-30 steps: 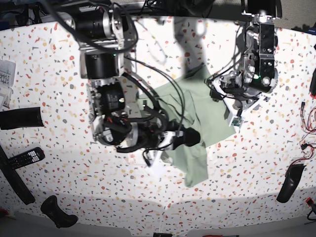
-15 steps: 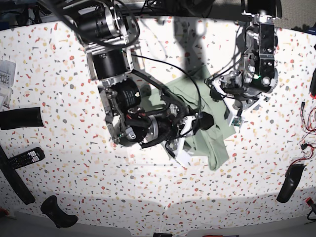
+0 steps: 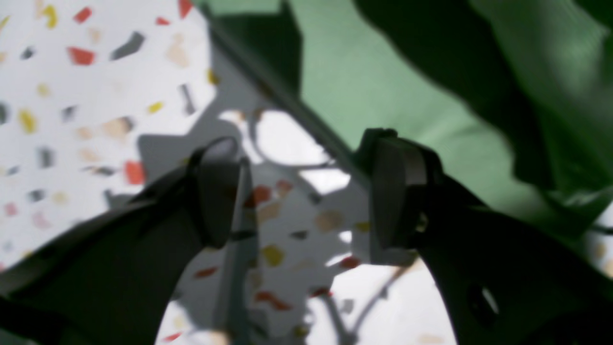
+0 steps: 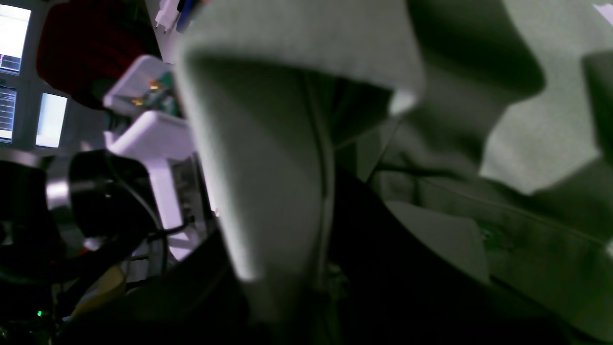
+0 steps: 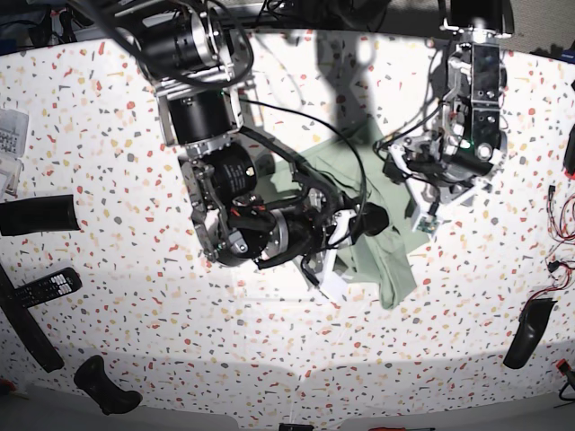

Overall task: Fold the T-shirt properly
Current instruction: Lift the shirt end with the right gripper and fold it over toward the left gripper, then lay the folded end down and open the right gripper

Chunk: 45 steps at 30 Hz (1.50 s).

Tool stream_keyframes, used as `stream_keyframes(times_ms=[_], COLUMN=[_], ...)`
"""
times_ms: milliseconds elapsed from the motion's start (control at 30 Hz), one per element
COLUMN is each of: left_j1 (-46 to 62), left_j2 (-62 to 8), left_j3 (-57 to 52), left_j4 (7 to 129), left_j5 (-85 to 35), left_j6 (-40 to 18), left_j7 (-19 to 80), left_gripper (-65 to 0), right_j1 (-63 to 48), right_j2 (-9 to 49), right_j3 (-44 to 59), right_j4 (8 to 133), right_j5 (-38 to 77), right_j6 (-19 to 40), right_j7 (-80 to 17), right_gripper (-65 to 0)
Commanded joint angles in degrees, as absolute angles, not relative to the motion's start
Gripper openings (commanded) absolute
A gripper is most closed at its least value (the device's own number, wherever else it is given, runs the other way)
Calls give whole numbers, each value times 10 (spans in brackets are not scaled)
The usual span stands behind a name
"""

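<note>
We see the soft pale green cloth T-shirt (image 5: 382,242) bunched at the middle of the base view; our right gripper (image 5: 370,221) pinches a fold; our left gripper (image 3: 306,201) gapes empty beside its edge; we should lay it slowly.

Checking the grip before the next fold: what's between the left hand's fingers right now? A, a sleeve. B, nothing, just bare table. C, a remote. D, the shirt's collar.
B: the left hand is open, with speckled table showing between its fingers and the T-shirt beyond them.
</note>
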<state>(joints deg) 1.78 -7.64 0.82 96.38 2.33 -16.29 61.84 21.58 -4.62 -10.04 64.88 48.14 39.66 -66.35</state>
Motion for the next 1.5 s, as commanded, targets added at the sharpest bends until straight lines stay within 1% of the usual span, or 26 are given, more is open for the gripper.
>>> stream_keyframes(times_ms=[0, 67, 133, 333, 433, 467, 533, 567, 600, 633, 733, 767, 867, 1000, 1200, 1267, 1367, 1467], left_j1=[10, 10, 10, 10, 10, 10, 10, 10, 10, 10, 10, 10, 10, 10, 10, 10, 10, 13], left_j2=[-78, -81, -91, -125, -136, -139, -143, -145, -145, -145, -145, -145, -145, -145, -145, -145, -145, -145], left_j3=[8, 8, 8, 8, 8, 8, 8, 8, 8, 8, 8, 8, 8, 8, 8, 8, 8, 8], left_j4=[986, 995, 997, 997, 997, 997, 997, 997, 997, 997, 997, 997, 997, 997, 999, 1008, 1036, 1084], left_j5=[44, 83, 110, 227, 266, 275, 276, 277, 276, 276, 276, 276, 275, 274, 274, 267, 247, 205], left_j6=[-161, -160, -147, -28, 16, 25, 30, 30, 30, 30, 30, 30, 30, 30, 31, 30, 30, 21], left_j7=[616, 619, 616, 612, 615, 615, 615, 615, 615, 615, 615, 615, 615, 616, 616, 615, 614, 624], left_gripper=[-257, -257, -257, -257, -256, -256, -256, -257, -257, -256, -257, -256, -256, -257, -257, -257, -256, -257], right_j1=[233, 233, 233, 233, 233, 233, 232, 231, 230, 228, 229, 229, 229, 232, 258, 271, 291, 304], right_j2=[-51, -51, -51, -51, -51, -53, -55, -57, -59, -62, -72, -76, -83, -77, -76, -76, -76, -76], right_j3=[-101, -101, -101, -101, -101, -101, -101, -101, -101, -101, -102, -102, -102, -101, -67, -41, 8, 51], right_j4=[660, 660, 660, 660, 660, 660, 660, 660, 660, 660, 660, 660, 660, 660, 660, 660, 660, 660], right_j5=[499, 499, 499, 499, 502, 502, 524, 550, 579, 613, 715, 729, 710, 682, 553, 503, 419, 330], right_j6=[400, 400, 400, 400, 400, 400, 400, 400, 399, 398, 399, 399, 400, 400, 400, 400, 400, 400], right_j7=[-653, -653, -653, -652, -652, -652, -652, -652, -652, -652, -652, -652, -652, -652, -590, -587, -577, -527], right_gripper=[-650, -650, -650, -650, -650, -609, -453, -391, -348, -331, -331, -331, -331, -331, -331, -331, -331, -331])
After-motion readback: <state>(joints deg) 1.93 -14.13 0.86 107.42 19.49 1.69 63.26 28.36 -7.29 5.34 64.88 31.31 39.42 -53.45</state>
